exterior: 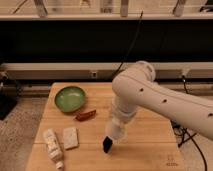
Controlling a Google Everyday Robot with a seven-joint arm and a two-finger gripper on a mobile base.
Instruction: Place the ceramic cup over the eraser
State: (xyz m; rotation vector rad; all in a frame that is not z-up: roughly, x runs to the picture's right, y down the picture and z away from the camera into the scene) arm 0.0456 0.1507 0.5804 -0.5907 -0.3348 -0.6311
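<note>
The white arm reaches down over the front middle of the wooden table (pixel 150 150). My gripper (pixel 114 131) is at the arm's lower end, well above the tabletop. A white tapered shape there looks like the ceramic cup (pixel 116 127), narrow end down; I cannot separate it clearly from the wrist. A small black block, the eraser (pixel 107 145), sits directly below and slightly left of it.
A green bowl (pixel 70 97) stands at the back left. A reddish-brown elongated item (pixel 85 115) lies in front of it. A pale flat slab (pixel 70 137) and a white tube-like bottle (pixel 53 146) lie at the front left.
</note>
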